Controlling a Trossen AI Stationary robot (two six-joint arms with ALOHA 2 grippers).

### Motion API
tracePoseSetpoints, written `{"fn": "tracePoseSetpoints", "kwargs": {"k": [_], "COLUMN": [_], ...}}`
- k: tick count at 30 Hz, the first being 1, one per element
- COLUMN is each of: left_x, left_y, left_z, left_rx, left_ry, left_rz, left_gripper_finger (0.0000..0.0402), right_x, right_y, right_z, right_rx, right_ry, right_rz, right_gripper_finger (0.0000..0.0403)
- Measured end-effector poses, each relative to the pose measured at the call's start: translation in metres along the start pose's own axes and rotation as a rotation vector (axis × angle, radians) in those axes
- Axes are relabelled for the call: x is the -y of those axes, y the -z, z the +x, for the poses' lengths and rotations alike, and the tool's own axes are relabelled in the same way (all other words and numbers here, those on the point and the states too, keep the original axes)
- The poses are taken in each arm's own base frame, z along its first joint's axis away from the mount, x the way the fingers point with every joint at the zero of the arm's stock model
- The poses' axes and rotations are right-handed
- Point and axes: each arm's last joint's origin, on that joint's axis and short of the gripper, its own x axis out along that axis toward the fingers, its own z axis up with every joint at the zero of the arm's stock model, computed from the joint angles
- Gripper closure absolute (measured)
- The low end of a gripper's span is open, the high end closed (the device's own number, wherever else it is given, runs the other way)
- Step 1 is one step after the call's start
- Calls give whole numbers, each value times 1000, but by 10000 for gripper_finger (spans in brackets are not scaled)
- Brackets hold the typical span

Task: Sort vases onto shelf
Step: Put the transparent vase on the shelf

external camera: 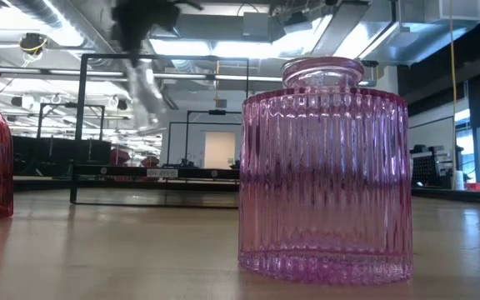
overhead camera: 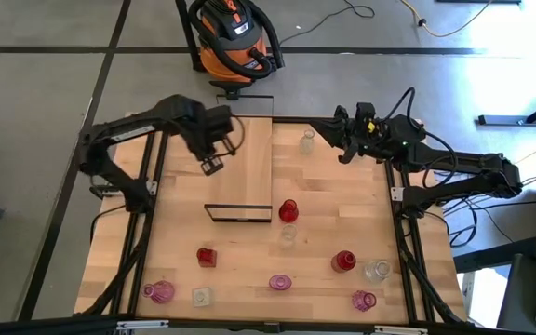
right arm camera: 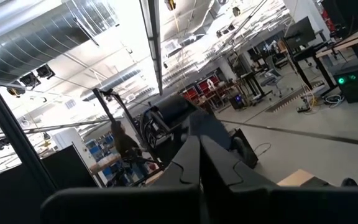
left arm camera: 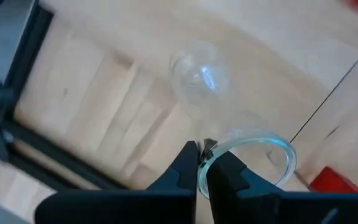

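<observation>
While the left gripper (left arm camera: 202,163) pinches a clear vase (left arm camera: 229,149) by its rim above the shelf (overhead camera: 249,158), the shelf stands nearly bare — the right gripper (right arm camera: 199,163) waits shut and empty.

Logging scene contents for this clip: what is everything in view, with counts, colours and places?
Red glass vases: three, red, middle and near tabletop.
Pink glass vases: three, pink, near edge.
Clear glass vases: five, clear; four on the tabletop, one held.
Light-wood plank shelf: one, black frame, far centre.
Shop vacuum: one, orange and black, floor beyond table.
Left gripper: jaws shut on a clear vase's rim, above the shelf's left edge.
Right gripper: jaws shut, empty, far right.
</observation>
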Motion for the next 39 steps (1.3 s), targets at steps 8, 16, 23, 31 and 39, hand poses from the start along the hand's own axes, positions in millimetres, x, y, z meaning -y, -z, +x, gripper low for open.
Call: {"fn": "tracePoseSetpoints", "kwargs": {"k": [8, 16, 23, 31, 39], "left_x": [35, 42, 37, 36, 36], "left_y": [-41, -57, -60, -64, -66], "left_z": [23, 46, 50, 51, 51], "left_rx": [-52, -117, -131, -102, -88], "left_ry": [-4, -8, 2, 62, 65], "left_rz": [182, 255, 252, 249, 248], "left_gripper_finger": [395, 394, 368, 363, 361], "right_x": [-1, -9, -12, -12, -12], "right_y": [-1, -12, -17, -17, -16], "right_z": [-1, -8, -13, -12, -12], "right_rx": [0, 49, 64, 61, 53], "right_ry": [-11, -83, -93, -93, -106], "right_rz": [0, 2, -5, -5, -6], "right_gripper_finger": [402, 402, 402, 402, 402]}}
